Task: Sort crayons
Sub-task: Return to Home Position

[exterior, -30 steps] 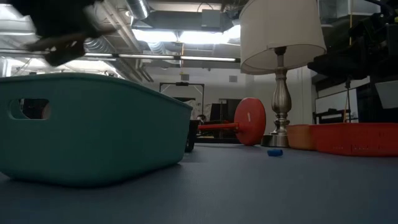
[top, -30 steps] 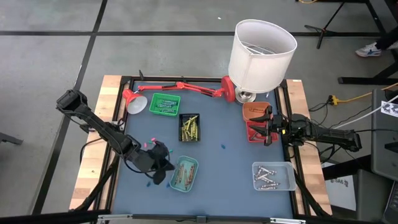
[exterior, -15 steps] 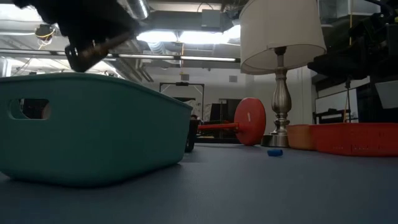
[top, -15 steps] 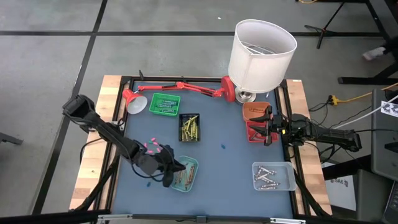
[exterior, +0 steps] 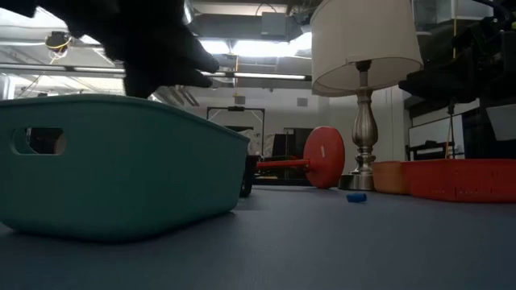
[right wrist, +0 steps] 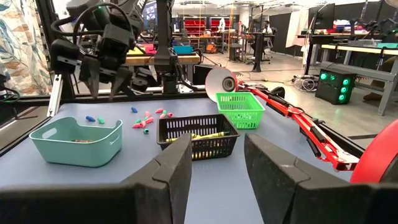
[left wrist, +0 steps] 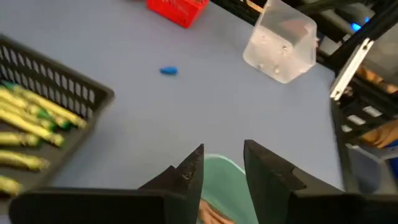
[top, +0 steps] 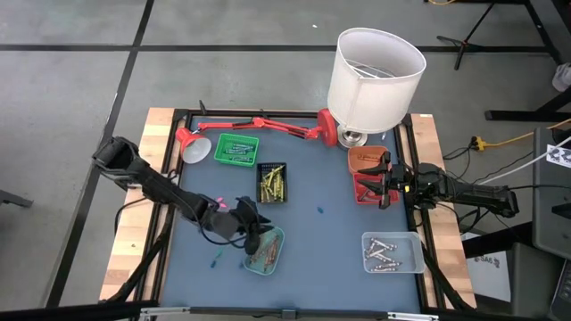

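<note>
My left gripper point(top: 256, 235) hangs open just above the teal tray point(top: 273, 256), with nothing between its fingers point(left wrist: 189, 171). Orange crayons point(top: 260, 252) lie in that tray. Loose crayons rest on the blue mat: pink ones point(top: 217, 204) by the left arm, a blue one point(top: 319, 211) mid-table, and one point(top: 215, 261) near the front left. Yellow crayons point(left wrist: 25, 121) fill the black basket point(top: 272, 183). At the table's right edge, my right gripper point(top: 385, 184) waits open beside the red tray point(top: 366, 189).
A green basket point(top: 236, 149) and a red desk lamp point(top: 259, 125) lie at the back left. A tall lamp with a white shade point(top: 375, 76) stands at the back right by an orange tray point(top: 364, 160). A clear tray point(top: 393, 252) of silvery crayons sits front right.
My left gripper has travelled toward the table's right edge, from beside the teal tray's left end to a spot over the tray, turning as it went. The right arm has kept still.
</note>
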Action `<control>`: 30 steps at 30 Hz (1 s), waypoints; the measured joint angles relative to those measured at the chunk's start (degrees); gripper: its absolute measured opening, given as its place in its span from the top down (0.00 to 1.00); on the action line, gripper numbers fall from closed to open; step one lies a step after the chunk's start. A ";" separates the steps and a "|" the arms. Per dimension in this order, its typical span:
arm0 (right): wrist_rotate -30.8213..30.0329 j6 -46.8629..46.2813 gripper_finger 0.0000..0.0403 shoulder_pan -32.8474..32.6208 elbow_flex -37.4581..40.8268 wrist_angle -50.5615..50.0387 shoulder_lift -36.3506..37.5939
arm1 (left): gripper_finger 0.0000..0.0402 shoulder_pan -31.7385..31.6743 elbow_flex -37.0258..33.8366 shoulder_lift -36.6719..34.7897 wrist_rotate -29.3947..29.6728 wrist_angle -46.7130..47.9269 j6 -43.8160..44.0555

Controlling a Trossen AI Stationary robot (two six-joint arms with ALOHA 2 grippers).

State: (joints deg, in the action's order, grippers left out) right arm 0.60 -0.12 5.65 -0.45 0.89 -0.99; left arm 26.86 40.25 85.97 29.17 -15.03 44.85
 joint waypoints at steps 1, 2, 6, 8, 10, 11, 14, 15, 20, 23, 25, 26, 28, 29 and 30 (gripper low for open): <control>0.02 0.02 0.63 0.00 0.02 0.00 0.02 | 0.75 -0.50 0.00 0.00 0.02 -0.26 -1.68; 0.02 0.02 0.63 -0.02 0.02 0.00 0.02 | 0.75 -0.99 0.00 0.00 0.04 -1.19 -3.73; 0.00 0.01 0.63 -0.01 0.00 0.00 0.01 | 0.78 -3.55 0.00 -0.73 -0.06 -8.53 -13.54; 0.00 0.01 0.63 -0.01 0.00 0.00 0.01 | 0.81 -5.23 0.00 -2.29 -1.36 -10.92 -19.45; 0.00 0.00 0.63 -0.01 0.01 0.00 0.00 | 0.85 -7.30 0.01 -4.55 -4.49 -12.49 -25.26; 0.00 0.00 0.63 -0.02 0.00 0.00 0.02 | 0.87 -8.30 0.02 -6.03 -5.71 -12.53 -27.71; 0.01 0.00 0.63 0.00 0.01 0.00 -0.01 | 0.94 -11.58 0.02 -10.87 -9.58 -12.16 -34.27; 0.00 0.01 0.63 -0.01 0.01 0.00 -0.01 | 0.96 -12.75 0.02 -12.74 -11.39 -11.48 -36.71; 0.00 0.00 0.63 -0.02 0.00 0.00 0.02 | 0.99 -17.88 0.02 -23.10 -18.21 -3.92 -43.84; 0.01 0.02 0.63 0.00 0.00 0.00 0.02 | 0.99 -19.85 0.02 -30.36 -17.62 3.87 -45.68; 0.01 0.02 0.63 -0.01 0.01 0.00 0.00 | 1.00 -20.75 0.02 -35.24 -17.17 9.06 -46.53; 0.00 0.01 0.63 -0.01 0.01 0.00 0.00 | 1.00 -21.04 0.02 -37.52 -16.73 11.68 -46.89; 0.00 0.00 0.63 -0.01 0.02 0.00 0.01 | 1.00 -21.46 0.01 -42.09 -16.47 16.05 -47.04; 0.00 0.00 0.63 -0.02 0.00 0.00 0.01 | 1.00 -21.66 -0.23 -44.24 -16.46 17.36 -47.13; 0.02 0.00 0.63 -0.02 0.02 0.00 -0.01 | 1.00 -21.78 -0.83 -46.35 -16.44 18.09 -47.41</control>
State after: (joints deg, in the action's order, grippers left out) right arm 0.62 -0.12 5.63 -0.43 0.89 -0.99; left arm 5.08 39.42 39.62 12.73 3.06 -2.56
